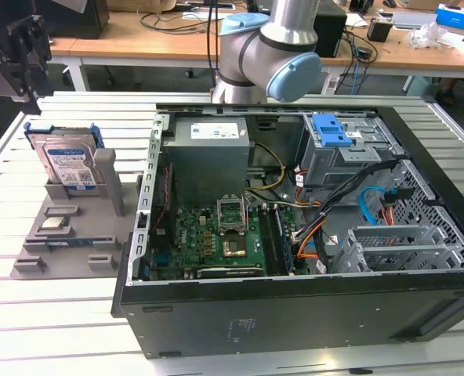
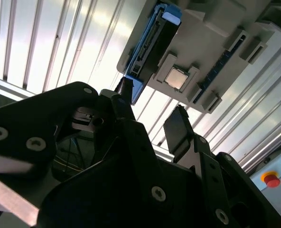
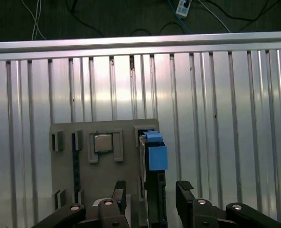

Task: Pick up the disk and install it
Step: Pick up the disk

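Blue-bracketed and upright, the disk (image 1: 63, 160) stands in a grey holder (image 1: 110, 184) on the slatted counter (image 1: 59, 317), the arm's fingers (image 3: 185, 190) spread wide, poised clear of it. A skewed descent risks striking its edge and tipping it over.

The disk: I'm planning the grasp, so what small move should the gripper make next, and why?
Probably a straight descent. In the first wrist view the open gripper lines up over the upright disk, one finger to each side, yet the exterior view shows it clear above the grey holder, nothing held.
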Motion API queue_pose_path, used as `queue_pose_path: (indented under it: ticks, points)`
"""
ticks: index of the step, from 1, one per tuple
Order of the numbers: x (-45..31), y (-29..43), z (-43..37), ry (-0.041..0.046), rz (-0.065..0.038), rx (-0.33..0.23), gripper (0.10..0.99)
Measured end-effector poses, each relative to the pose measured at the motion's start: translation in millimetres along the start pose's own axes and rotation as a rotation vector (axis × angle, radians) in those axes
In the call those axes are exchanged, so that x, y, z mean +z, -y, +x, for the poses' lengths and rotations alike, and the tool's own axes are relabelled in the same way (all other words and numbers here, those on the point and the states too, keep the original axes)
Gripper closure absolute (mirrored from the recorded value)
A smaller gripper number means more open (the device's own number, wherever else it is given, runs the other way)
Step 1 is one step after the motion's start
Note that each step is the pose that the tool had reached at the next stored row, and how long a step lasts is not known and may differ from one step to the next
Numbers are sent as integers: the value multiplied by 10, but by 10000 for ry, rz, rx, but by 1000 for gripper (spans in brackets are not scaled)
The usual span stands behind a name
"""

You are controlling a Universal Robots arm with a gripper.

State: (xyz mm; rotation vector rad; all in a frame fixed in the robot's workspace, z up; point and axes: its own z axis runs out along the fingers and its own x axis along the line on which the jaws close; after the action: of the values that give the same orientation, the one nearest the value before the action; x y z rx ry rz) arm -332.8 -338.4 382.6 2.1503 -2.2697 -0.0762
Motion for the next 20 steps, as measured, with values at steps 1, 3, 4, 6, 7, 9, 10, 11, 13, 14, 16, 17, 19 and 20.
queue_pose_path:
  ticks: [1, 3, 4, 6, 7, 9, 10, 11, 13, 14, 16, 17, 19, 20]
  points:
    - [3, 0, 0, 0, 0, -1, 545]
    - [10, 1, 0, 0, 1, 0, 545]
    - [14, 1, 0, 0, 1, 0, 545]
    - [24, 1, 0, 0, 0, 0, 545]
    - [29, 2, 0, 1, 2, 0, 545]
    - [36, 2, 0, 1, 1, 0, 545]
    - [41, 2, 0, 1, 1, 0, 545]
    - [45, 2, 0, 0, 1, 0, 545]
    - [52, 2, 0, 0, 0, -1, 545]
    - [60, 3, 0, 1, 1, -1, 545]
    - [77, 3, 1, 1, 1, -1, 545]
    - [87, 4, 1, 0, 1, -1, 545]
    - [109, 5, 1, 0, 1, 0, 545]
    - [120, 5, 2, 0, 0, -1, 545]
